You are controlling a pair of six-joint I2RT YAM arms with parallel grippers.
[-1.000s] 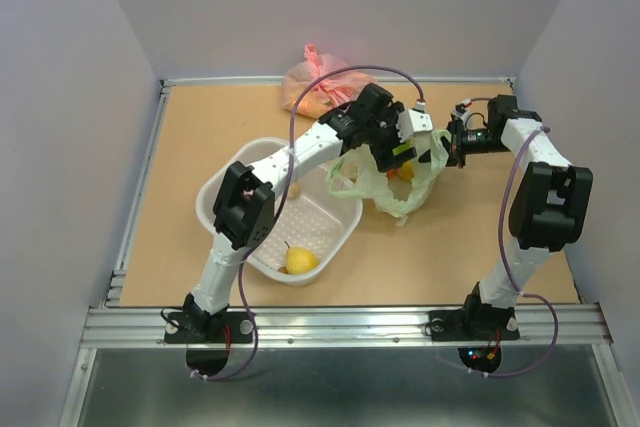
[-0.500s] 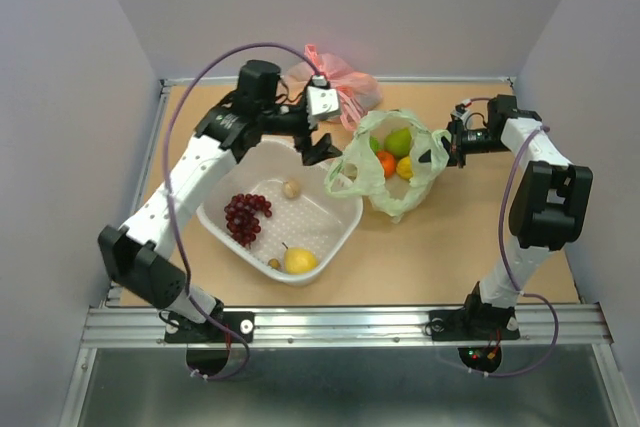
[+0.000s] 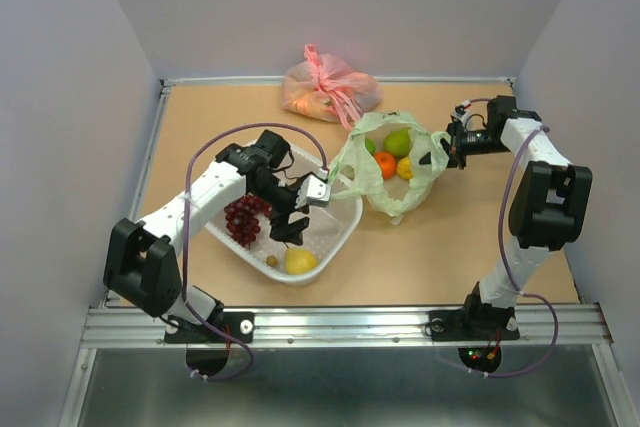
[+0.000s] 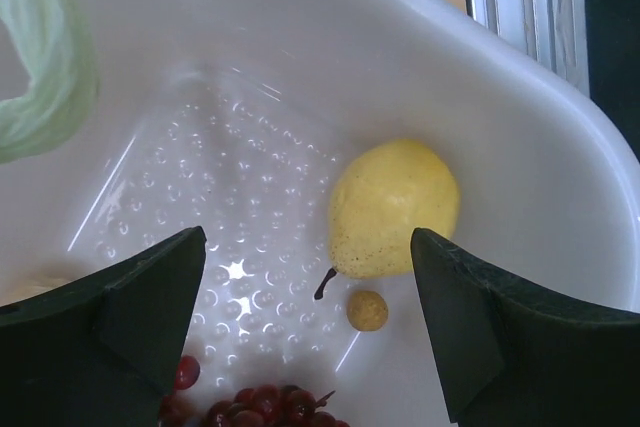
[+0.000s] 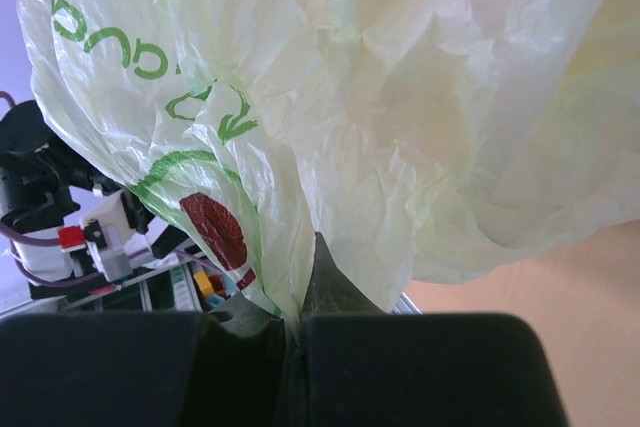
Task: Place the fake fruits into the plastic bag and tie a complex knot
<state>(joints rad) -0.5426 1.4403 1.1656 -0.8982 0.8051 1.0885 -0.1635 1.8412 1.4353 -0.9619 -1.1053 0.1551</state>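
Observation:
The pale green plastic bag (image 3: pixel 392 185) stands open mid-table with a green pear, an orange and a yellow fruit (image 3: pixel 396 155) inside. My right gripper (image 3: pixel 447 150) is shut on the bag's right edge (image 5: pixel 300 247) and holds it up. My left gripper (image 3: pixel 292 219) is open and empty, high over the white basket (image 3: pixel 340 230). In the left wrist view the yellow pear (image 4: pixel 392 209) and a small tan ball (image 4: pixel 367 310) lie between its fingers (image 4: pixel 150 297). The dark red grape bunch (image 3: pixel 245 219) lies beside it in the basket. No knot shows.
A pink tied bag (image 3: pixel 328 89) sits at the back of the table. A green handle loop (image 4: pixel 45 67) of the bag hangs over the basket's far rim. The metal rail (image 3: pixel 340 322) runs along the near edge.
My left arm swung from the bag's mouth back over the basket and stayed high above it, near the pear. The right gripper kept its hold on the bag.

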